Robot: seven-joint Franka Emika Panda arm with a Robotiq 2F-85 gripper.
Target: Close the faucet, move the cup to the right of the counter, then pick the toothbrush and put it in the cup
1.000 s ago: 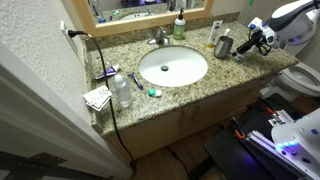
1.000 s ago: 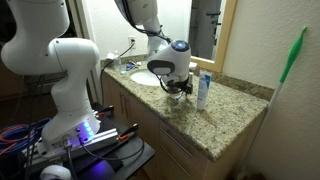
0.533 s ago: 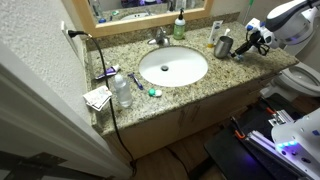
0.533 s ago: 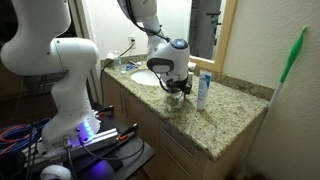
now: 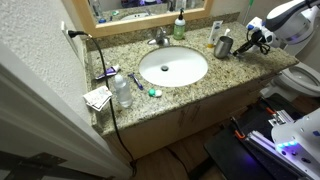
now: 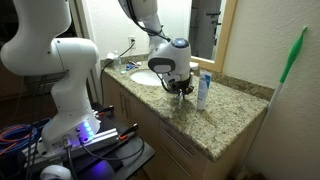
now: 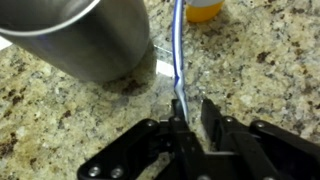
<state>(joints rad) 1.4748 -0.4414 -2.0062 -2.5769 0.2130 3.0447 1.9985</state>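
The wrist view shows the blue toothbrush (image 7: 178, 50) lying on the speckled counter (image 7: 270, 60), running from the top edge down between my fingers. The gripper (image 7: 194, 118) straddles its handle with the jaws drawn close together. The handle rests against the left finger (image 7: 177, 118), and a narrow gap still shows beside the right one. The grey metal cup (image 7: 80, 35) stands just to the left of the brush. In an exterior view the gripper (image 5: 243, 46) is low at the counter's right end next to the cup (image 5: 223, 45). The chrome faucet (image 5: 158, 38) sits behind the sink (image 5: 173, 67).
An orange-capped item (image 7: 205, 8) stands just right of the brush handle. A white tube (image 6: 203, 90) stands upright near the gripper (image 6: 181, 92). A green soap bottle (image 5: 180, 27) is by the mirror. A clear bottle (image 5: 121, 92) and other small things (image 5: 108, 72) lie at the left end.
The jaws have closed in from wide apart to a narrow gap around the toothbrush handle. The arm has hardly shifted, and the cup has stayed where it was.
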